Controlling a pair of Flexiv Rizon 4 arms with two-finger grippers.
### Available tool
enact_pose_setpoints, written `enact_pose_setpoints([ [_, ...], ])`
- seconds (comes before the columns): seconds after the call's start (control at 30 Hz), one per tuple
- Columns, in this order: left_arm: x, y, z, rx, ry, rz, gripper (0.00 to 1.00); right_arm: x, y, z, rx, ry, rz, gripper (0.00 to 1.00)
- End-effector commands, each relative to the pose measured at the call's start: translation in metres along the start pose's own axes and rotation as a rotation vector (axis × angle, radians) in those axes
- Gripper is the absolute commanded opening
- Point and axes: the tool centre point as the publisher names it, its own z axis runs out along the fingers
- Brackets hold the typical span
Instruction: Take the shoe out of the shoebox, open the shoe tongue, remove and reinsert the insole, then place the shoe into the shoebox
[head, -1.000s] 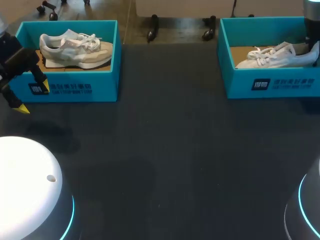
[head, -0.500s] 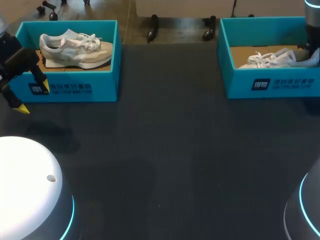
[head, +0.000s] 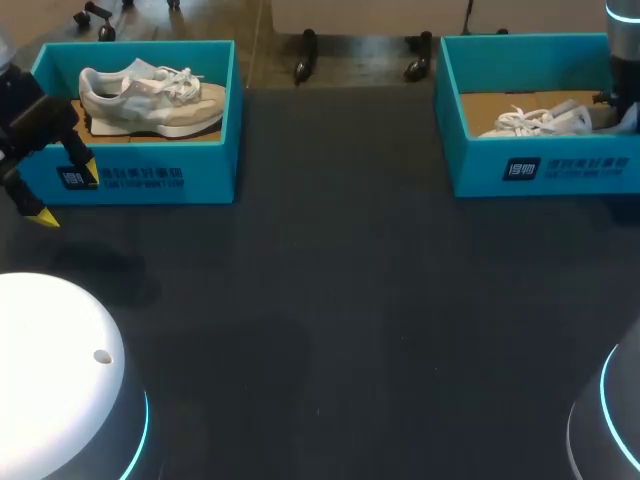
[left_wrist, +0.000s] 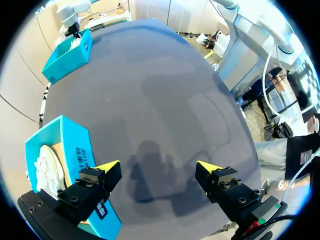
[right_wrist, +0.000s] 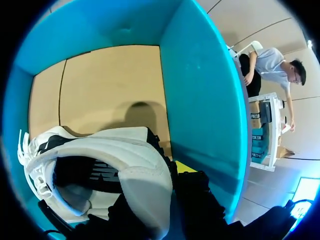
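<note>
My right claw (right_wrist: 159, 192) is down inside the right shoebox (right_wrist: 200, 90), pinched on the heel of the white shoe (right_wrist: 100, 150), and the rest of the shoe is lying low in the box just ahead of it. My left claw (left_wrist: 157, 167) is spread wide with nothing in it, hanging over the table (left_wrist: 165, 100). The other shoebox (left_wrist: 75, 145) is right beside one of its fingers, with a second shoe (left_wrist: 47, 170) sitting in it.

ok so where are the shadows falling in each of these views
Head view: dim, even light; the table carries only a faint shadow near the left claw. Left wrist view: brighter, and the claw's shadow lies plainly on the table just ahead of it. Right wrist view: a rounded shadow falls on the cardboard floor of the shoebox, beyond the white shoe.
</note>
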Motion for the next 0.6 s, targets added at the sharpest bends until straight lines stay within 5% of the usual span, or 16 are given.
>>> enact_pose_setpoints([
  [0.03,0.0,0.0,-0.001,-0.003,0.003,0.001,1.0,0.003,0.001,0.006,0.011,0.012,0.001,0.0],
  [0.6,0.0,0.0,-0.001,-0.003,0.003,0.001,1.0,0.003,-0.004,-0.007,-0.009,0.058,-0.02,0.0],
])
